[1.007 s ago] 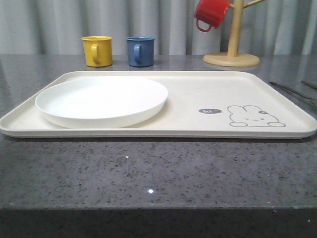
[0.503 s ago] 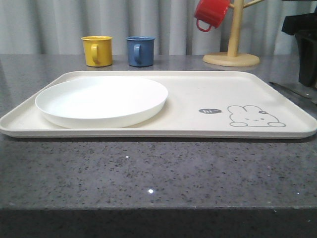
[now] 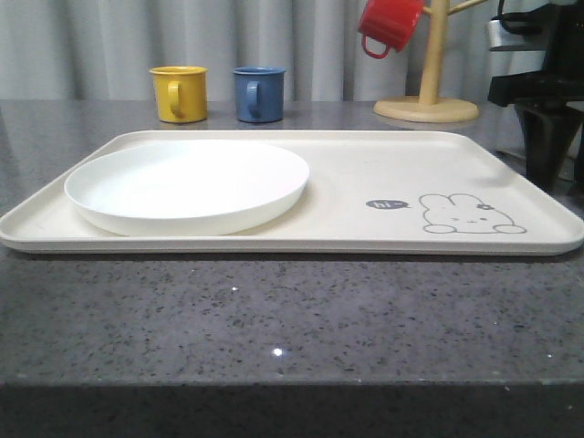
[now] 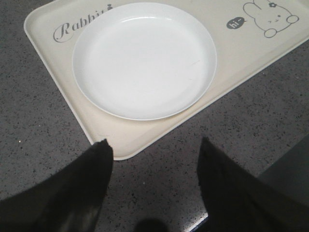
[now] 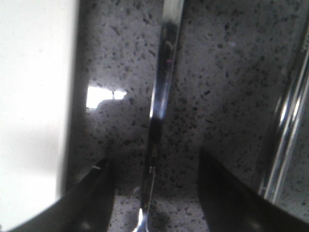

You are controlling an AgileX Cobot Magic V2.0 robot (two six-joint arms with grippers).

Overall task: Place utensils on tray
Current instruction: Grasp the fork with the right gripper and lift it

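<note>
The cream tray point(image 3: 383, 169) with the rabbit drawing lies across the table. My right gripper point(image 3: 549, 178) hangs low just past the tray's right edge. In the right wrist view it point(image 5: 154, 157) is open, and a slim shiny utensil handle point(image 5: 161, 87) lies on the counter in the gap between its fingers, touched by neither. A second silver utensil point(image 5: 288, 116) lies beside it, farther from the tray point(image 5: 34, 96). My left gripper point(image 4: 154, 142) is open and empty above the bare counter, off the tray's point(image 4: 58, 67) near left corner.
A round white plate point(image 3: 187, 182) point(image 4: 145, 58) takes up the tray's left half. Behind the tray stand a yellow mug point(image 3: 179, 93), a blue mug point(image 3: 258, 93) and a wooden mug tree point(image 3: 427, 100) holding a red mug point(image 3: 391, 23).
My right gripper has come into the front view from the right and dropped down beside the tray's right edge, covering the utensils there. The tray, plate and mugs have not moved.
</note>
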